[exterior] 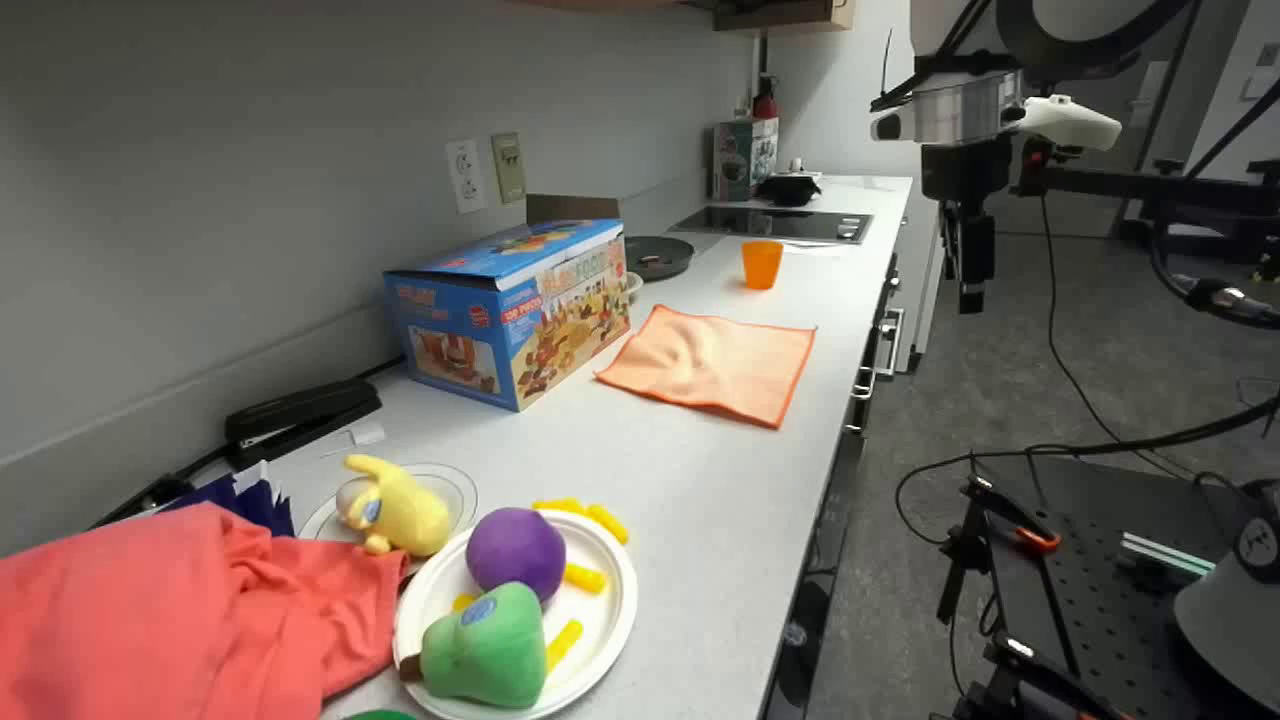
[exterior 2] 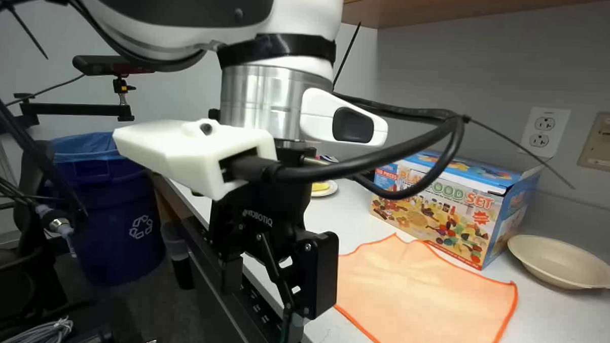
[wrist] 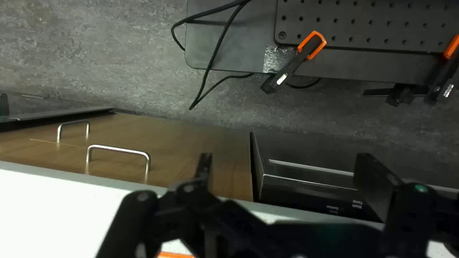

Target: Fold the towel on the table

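The orange towel lies spread on the white counter with its corners out. It shows in both exterior views (exterior: 735,370) (exterior 2: 417,297), with a few wrinkles and a raised bump on its wall side in an exterior view. A strip of its darker orange edge shows at the bottom of the wrist view (wrist: 175,255). My gripper (exterior: 965,285) (exterior 2: 259,312) hangs pointing down, beside the towel and out past the counter's front edge. Its two fingers are wide apart in the wrist view (wrist: 285,161), with nothing between them. It does not touch the towel.
A play food box (exterior: 510,310) (exterior 2: 436,201) stands close to the towel on the wall side. An orange cup (exterior: 762,264), a pan (exterior: 657,258) and a bowl (exterior 2: 560,261) are nearby. A plate of toys (exterior: 605,640) and a red cloth (exterior: 180,610) lie along the counter.
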Available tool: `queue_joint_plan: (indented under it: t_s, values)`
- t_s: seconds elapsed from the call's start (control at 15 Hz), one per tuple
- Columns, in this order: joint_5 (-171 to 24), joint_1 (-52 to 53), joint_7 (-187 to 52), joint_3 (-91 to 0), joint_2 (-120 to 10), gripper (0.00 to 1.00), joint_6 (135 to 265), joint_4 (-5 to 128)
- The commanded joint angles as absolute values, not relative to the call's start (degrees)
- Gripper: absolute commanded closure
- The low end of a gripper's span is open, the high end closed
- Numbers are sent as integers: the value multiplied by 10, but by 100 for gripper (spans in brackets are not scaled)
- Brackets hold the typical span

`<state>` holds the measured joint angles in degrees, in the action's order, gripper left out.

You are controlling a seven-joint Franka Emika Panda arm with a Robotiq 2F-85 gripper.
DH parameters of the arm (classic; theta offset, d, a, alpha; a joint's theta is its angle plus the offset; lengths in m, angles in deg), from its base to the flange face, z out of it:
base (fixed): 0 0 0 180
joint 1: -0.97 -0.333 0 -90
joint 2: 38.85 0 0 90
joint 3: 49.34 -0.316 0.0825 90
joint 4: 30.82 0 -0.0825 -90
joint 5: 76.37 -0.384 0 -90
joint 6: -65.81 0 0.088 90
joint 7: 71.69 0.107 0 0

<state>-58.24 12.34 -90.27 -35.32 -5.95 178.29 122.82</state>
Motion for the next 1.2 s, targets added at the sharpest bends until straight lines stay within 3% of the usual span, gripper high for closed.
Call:
queue_joint_plan:
  t_s: [0.0, 1.13]
  values:
    - [-583, 124, -903, -354, -59, 0, 1781, 1227]
    - [-616, 121, -869, -346, -97, 0, 1829, 1201]
